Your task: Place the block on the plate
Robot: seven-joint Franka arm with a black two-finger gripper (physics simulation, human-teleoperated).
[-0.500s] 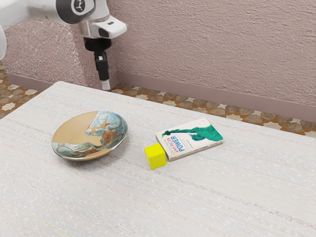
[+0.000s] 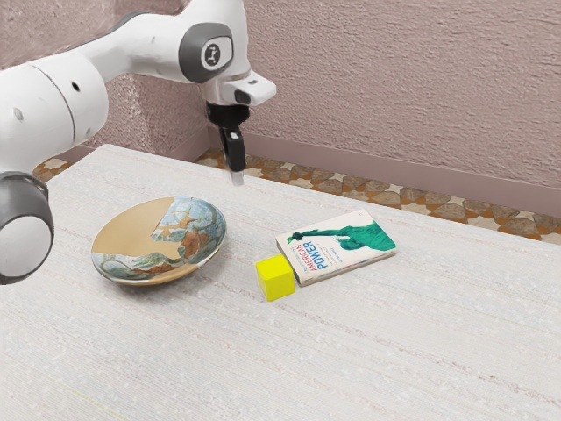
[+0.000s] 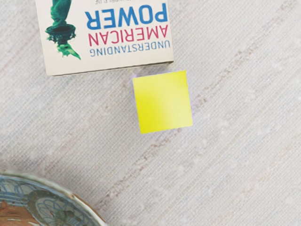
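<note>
My gripper (image 2: 237, 178) hangs above the table, fingers pointing down, up and toward the exterior view's left from the block; from this side I cannot tell how far apart its fingers stand. The yellow block (image 2: 275, 278) rests on the table beside one corner of the book. A wide, shallow plate (image 2: 131, 230) with a painted pattern lies toward the exterior view's left, with bare table between it and the block. In the wrist view the block (image 3: 163, 102) shows its top face, and part of the plate's rim (image 3: 70, 197) is visible.
A book (image 2: 342, 246) with a green figure on its cover lies flat against or very near the block; the wrist view shows its printed end (image 3: 113, 52). The white table (image 2: 377, 351) extends around them, with a textured wall behind.
My arm and gripper have moved toward the exterior view's right and lower in that view, nearer the block. The block, plate and book have stayed where they were.
</note>
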